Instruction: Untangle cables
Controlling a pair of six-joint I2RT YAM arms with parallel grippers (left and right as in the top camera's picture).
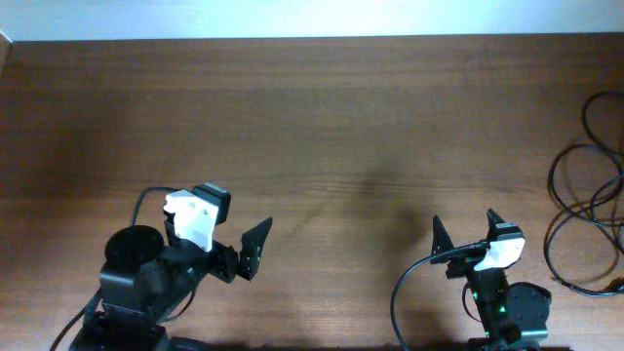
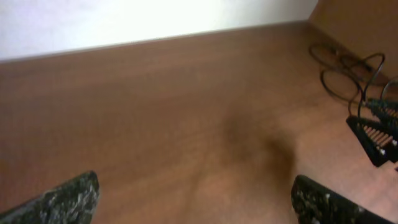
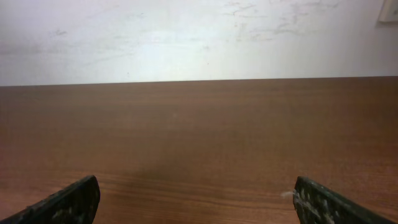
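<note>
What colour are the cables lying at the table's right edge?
The cables are black; the overhead view shows them best.

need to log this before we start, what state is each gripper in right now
Left gripper: open, holding nothing.
Right gripper: open, holding nothing.

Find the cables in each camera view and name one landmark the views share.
Overhead: cables looped at the far right edge of the table.
Left wrist: cables in the upper right corner, loosely looped.
Right wrist: not in view.
Shared landmark: the table's far edge against the white wall.
</note>
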